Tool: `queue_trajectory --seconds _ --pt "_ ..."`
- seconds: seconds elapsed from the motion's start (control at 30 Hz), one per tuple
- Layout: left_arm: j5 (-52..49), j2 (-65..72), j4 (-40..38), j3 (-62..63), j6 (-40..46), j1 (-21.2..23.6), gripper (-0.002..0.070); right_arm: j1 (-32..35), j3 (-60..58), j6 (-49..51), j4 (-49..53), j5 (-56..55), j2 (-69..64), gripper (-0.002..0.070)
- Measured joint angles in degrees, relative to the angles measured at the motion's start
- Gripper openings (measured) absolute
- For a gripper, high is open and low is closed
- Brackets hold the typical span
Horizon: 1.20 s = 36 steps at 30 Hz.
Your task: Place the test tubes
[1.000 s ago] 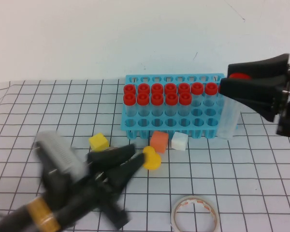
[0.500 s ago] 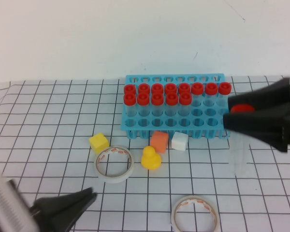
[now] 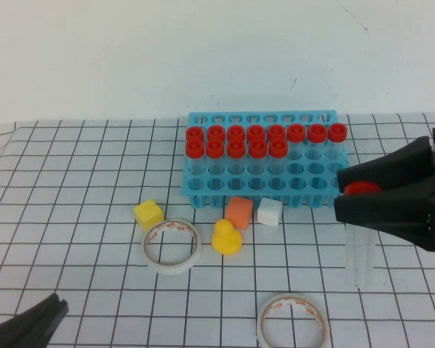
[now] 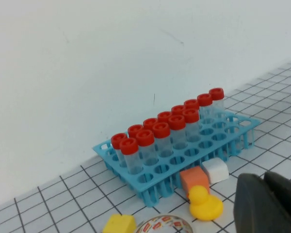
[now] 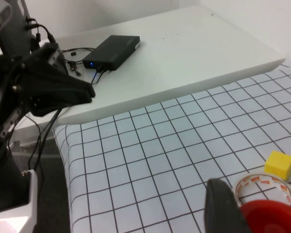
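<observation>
Tube [image 3: 360,250]: clear body, red cap, upright. Right gripper [image 3: 342,193] has it at cap level, fingers part-open and clamped on it. It hangs off the rack's front-right corner, over the worktop [image 3: 72,181]; can't tell if its base touches.

Rack [image 3: 203,197]: blue, far side of worktop. We count 13 racked tubes [image 3: 235,141], all red-capped: 8 across the back row, 5 in the next row starting from the left end. Remaining holes show empty.

Vs 1 s ago: right gripper w/ tube has come away from the rack's right end, nearer to us. Left gripper [image 3: 47,319], then over the tape [image 3: 171,267] by the duck [image 3: 225,237], has backed off to the near-left corner. Its fingers are now closed w/ nothing btwn them. Tape lies uncovered.
</observation>
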<state>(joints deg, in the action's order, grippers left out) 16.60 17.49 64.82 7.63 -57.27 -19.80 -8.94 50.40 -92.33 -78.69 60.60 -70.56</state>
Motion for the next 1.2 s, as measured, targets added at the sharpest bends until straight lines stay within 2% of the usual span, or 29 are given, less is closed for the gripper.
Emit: queue_trajectory --seconds 0.23,0.47,0.87,1.2 --pt "3.59 -0.55 2.49 0.0 -0.13 0.0 0.0 0.0 0.0 2.38 0.09 -3.22 0.05 0.028" --pt "5.52 -0.66 10.58 0.0 -0.26 0.0 0.0 0.0 0.0 5.98 0.09 -5.47 0.05 0.028" --pt "7.04 -0.66 24.63 0.0 -1.39 0.0 -0.0001 0.0 0.0 6.12 -0.14 -9.74 -0.06 0.0279" --pt "7.29 -0.66 26.22 0.0 -1.39 0.0 -0.0001 0.0 0.0 6.35 0.38 -9.76 -0.06 0.0279"
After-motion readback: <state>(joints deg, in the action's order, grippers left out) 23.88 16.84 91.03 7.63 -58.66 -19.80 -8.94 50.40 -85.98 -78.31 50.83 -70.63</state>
